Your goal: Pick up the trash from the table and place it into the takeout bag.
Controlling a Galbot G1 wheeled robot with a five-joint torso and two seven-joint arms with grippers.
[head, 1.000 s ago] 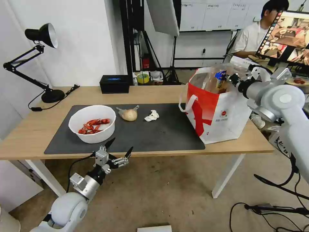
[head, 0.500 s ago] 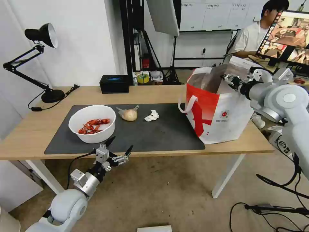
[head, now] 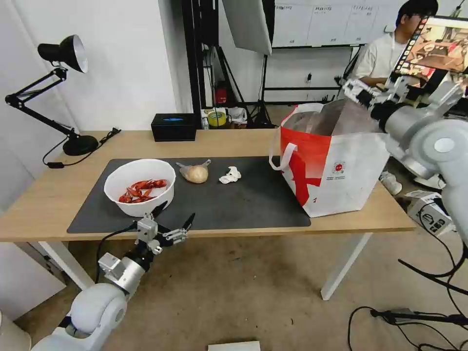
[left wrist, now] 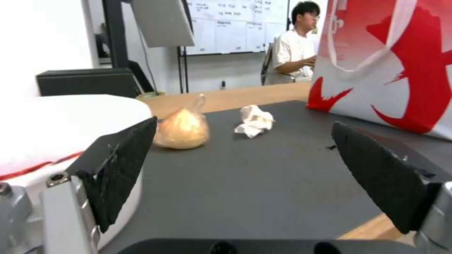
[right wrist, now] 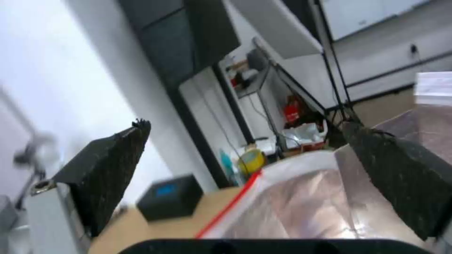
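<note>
Three pieces of trash lay on the dark grey mat (head: 234, 204), which I took as my landmark on the table (head: 48, 195). Nearest, at the mat's front edge, I had the left gripper (head: 172, 220) with fingers spread wide and nothing between them, one black pad (left wrist: 120, 165) just beside the bowl. On the mat's left part: white bowl of crayfish shells (head: 140, 186). Just beyond it toward the mat's middle: small clear bag with tan lump (head: 195, 172). Beside that, near but apart: crumpled tissue (head: 230, 175). On the mat's right end and running off it: takeout bag (head: 336, 168), upright, mouth open, foil lining showing. Above the bag's far rim: right gripper (head: 358, 92), jaws wide, empty.
</note>
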